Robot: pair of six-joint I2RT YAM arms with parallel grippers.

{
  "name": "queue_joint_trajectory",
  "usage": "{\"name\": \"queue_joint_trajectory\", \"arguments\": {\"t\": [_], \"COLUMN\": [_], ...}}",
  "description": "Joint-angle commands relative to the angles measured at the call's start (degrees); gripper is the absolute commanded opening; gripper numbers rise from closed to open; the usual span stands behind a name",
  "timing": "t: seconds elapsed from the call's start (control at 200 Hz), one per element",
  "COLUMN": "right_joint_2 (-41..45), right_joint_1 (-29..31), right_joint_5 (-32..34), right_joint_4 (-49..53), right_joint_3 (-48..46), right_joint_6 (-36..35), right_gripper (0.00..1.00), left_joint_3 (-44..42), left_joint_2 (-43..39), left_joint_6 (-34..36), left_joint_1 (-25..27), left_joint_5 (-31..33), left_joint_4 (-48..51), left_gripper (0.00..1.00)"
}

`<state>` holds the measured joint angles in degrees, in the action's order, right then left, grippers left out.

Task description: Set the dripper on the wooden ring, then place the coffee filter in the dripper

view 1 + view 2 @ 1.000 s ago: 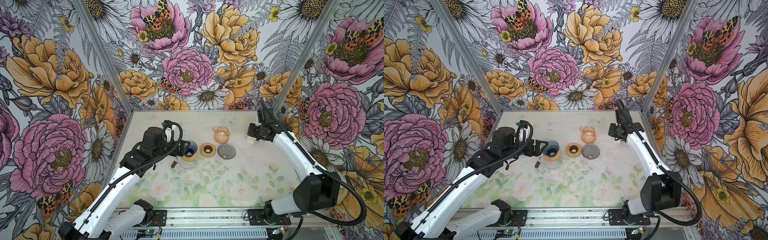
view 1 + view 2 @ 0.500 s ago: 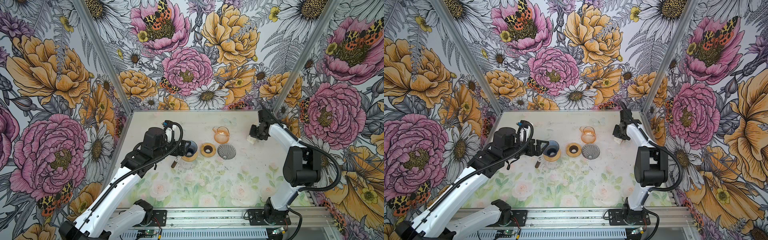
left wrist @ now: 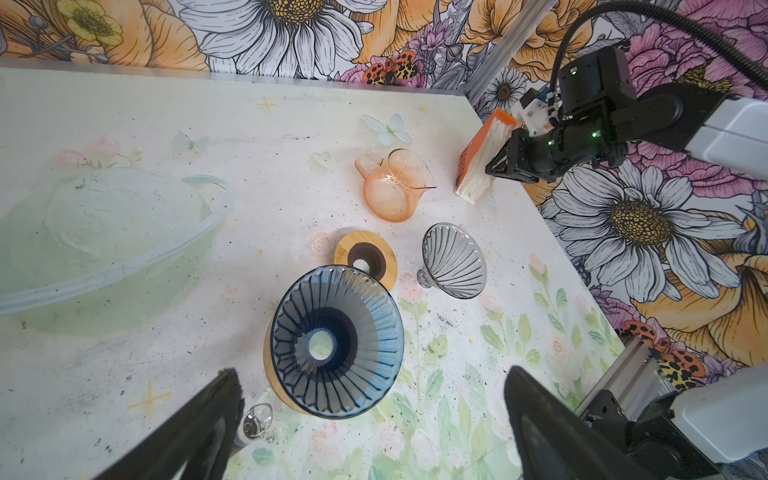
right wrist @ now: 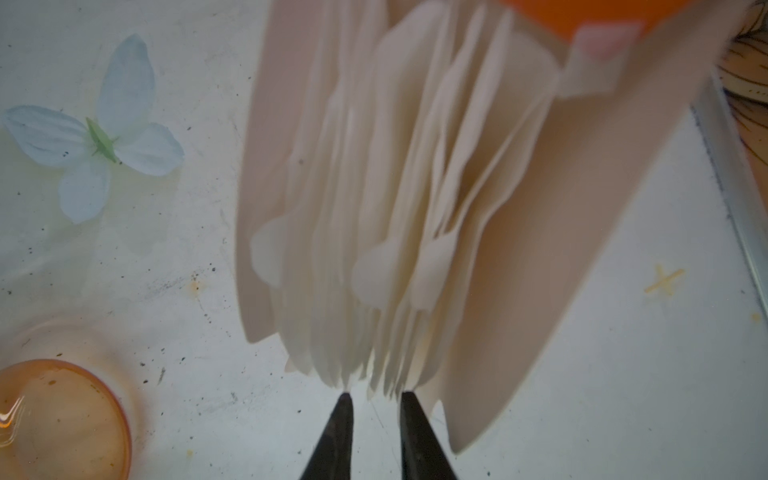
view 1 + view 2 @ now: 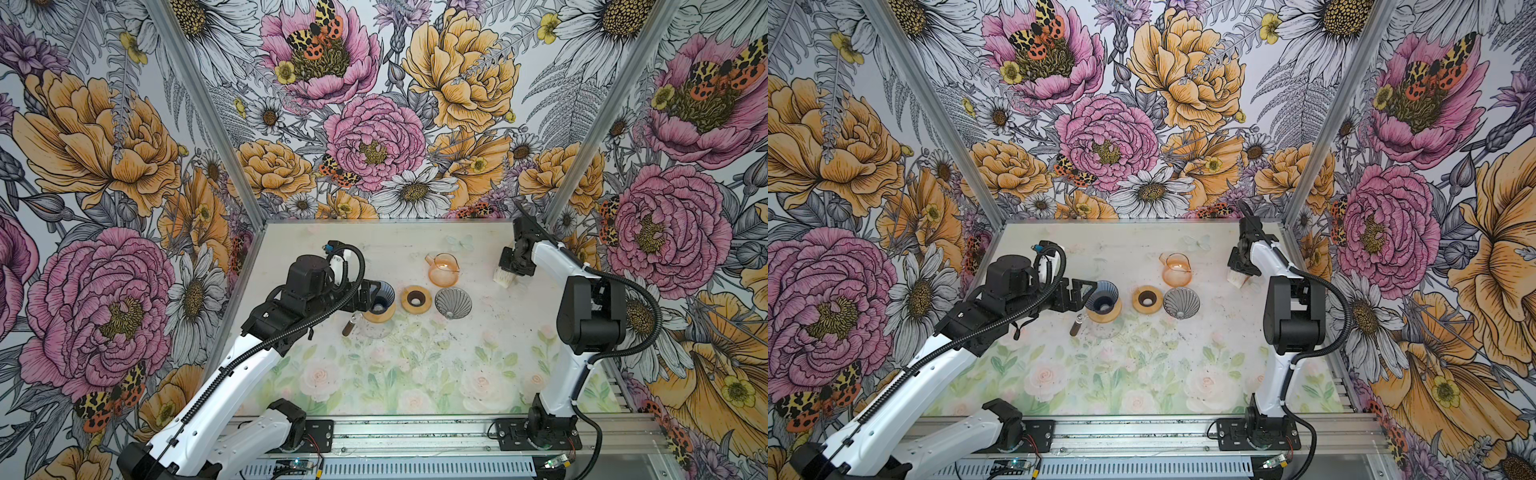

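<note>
A stack of white coffee filters [image 4: 374, 208] stands on edge in an orange pack [image 3: 478, 141] at the table's back right, also seen as coffee filters [image 5: 503, 279] in both top views. My right gripper [image 4: 377, 397] is at the stack's near edge, its fingertips touching the paper with a narrow gap between them; nothing is clamped. The blue dripper [image 3: 365, 316] sits on a wooden ring over a glass carafe at left centre. My left gripper [image 3: 372, 374] hovers beside the blue dripper [image 5: 381, 293], wide open and empty. A grey dripper [image 5: 453, 301] rests on the table.
An orange glass pitcher [image 5: 442, 270] stands between the drippers and the filters. A loose wooden ring [image 5: 415, 298] lies between the two drippers. The carafe's brown handle [image 5: 347, 326] sticks out toward the front. A clear bowl [image 3: 104, 232] shows in the left wrist view.
The right arm has moved its elbow left and toward the back while its gripper stayed at the filter stack, jaws narrowing. The left arm has not moved.
</note>
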<state>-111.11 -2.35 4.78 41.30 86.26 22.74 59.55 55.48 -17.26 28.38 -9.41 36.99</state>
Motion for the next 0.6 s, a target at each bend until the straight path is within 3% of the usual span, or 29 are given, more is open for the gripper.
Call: {"name": "queue_joint_trajectory", "arguments": {"t": [0.0,0.21,0.48,0.595], "right_joint_2": [-1.25,-2.57,-1.11,-0.27], "right_joint_1": [-0.32,-0.69,-0.86,-0.77], "right_joint_5": [2.15,3.28,3.52,3.41], "right_joint_4": [-0.43,-0.34,0.24,1.19], "right_joint_3": [2.73,3.2,2.35,1.9], "right_joint_6": [-1.97,-3.57,-6.47,-8.15], "right_gripper": [0.21,0.16,0.0,0.0], "left_joint_3": [-0.8,-0.84,-0.93,-0.86], "left_joint_2": [-1.26,-1.25,-1.26,-0.75], "left_joint_6": [-0.89,-0.89,-0.86,-1.04], "left_joint_1": [0.45,0.45,0.35,0.36], "left_joint_5": [1.35,1.44,1.75,1.57], "left_joint_4": [-1.27,-1.28,-1.26,-1.31], "left_gripper": [0.99,0.99,0.99,0.99]}}
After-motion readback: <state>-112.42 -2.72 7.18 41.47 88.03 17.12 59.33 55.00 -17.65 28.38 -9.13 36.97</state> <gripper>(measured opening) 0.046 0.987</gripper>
